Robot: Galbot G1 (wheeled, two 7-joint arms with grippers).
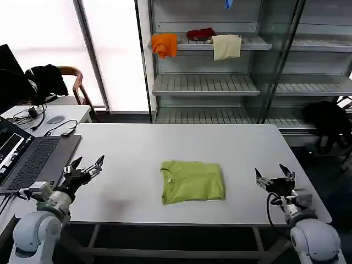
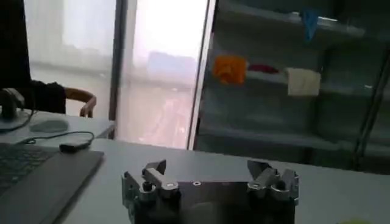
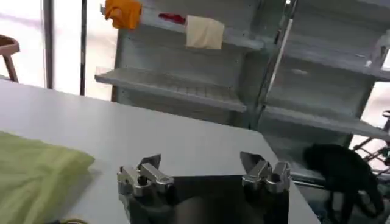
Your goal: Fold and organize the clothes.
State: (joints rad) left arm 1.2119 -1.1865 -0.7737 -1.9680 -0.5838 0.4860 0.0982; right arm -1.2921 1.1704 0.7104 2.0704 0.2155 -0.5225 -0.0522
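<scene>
Lime-green thin-fabric T-shirt (image 1: 192, 181) lies folded mid-table, left gripper (image 1: 85, 166) and right gripper (image 1: 274, 176) both spread wide and empty, so folding looks done; tidying placement comes next.

Thin, soft, matt cloth in the lime-green T-shirt (image 1: 192, 181), ribbed at the collar; smooth matt white on the table (image 1: 137, 159).

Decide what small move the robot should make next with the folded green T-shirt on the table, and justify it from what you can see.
Probably none on the cloth: keep both arms back. The T-shirt already lies as a compact folded rectangle, collar showing, in the middle of the white table. The left gripper and right gripper sit open, apart from it, at either side. At most, one might nudge its slightly skewed edge square.
</scene>
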